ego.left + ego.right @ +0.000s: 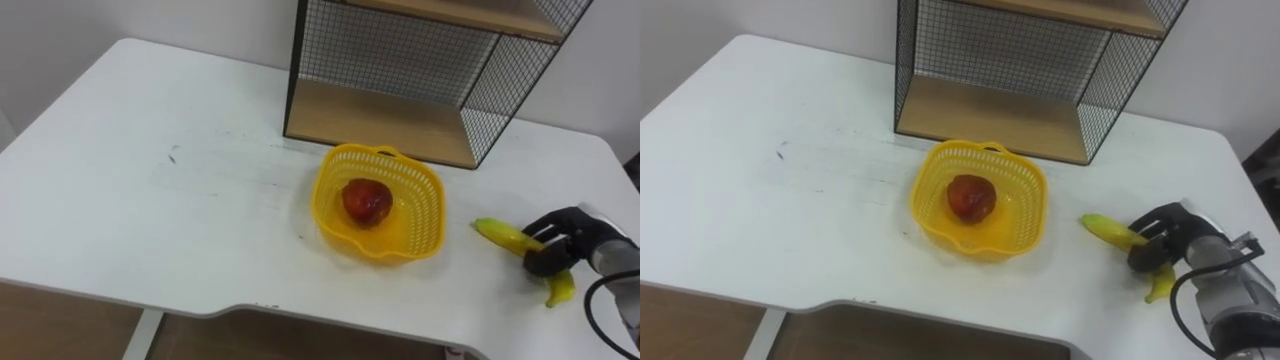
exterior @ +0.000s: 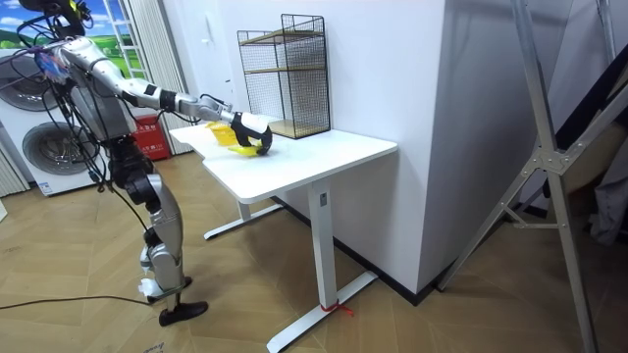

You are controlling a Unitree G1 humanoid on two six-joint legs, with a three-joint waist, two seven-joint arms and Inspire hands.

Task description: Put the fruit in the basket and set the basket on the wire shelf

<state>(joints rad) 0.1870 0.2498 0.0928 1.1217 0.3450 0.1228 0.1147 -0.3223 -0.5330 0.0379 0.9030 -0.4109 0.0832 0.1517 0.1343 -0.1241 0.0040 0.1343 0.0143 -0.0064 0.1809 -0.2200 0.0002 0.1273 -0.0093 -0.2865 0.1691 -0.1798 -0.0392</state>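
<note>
A yellow plastic basket (image 1: 383, 213) (image 1: 985, 196) stands on the white table (image 1: 150, 190) in front of the wire shelf (image 1: 420, 75) (image 1: 1025, 70). A red apple (image 1: 367, 200) (image 1: 971, 196) lies inside it. To the basket's right a yellow banana (image 1: 512, 241) (image 1: 1118, 235) lies on the tabletop. My right hand (image 1: 558, 243) (image 1: 1159, 244) rests over the banana's middle with its dark fingers curled round it. In the room view the right hand (image 2: 253, 136) reaches over the table beside the basket (image 2: 220, 133).
The wire shelf (image 2: 287, 74) has a wooden bottom board (image 1: 380, 120) and an upper board, and stands at the table's far edge. The table's left half is bare. In the room view washing machines (image 2: 39, 137) stand behind the robot.
</note>
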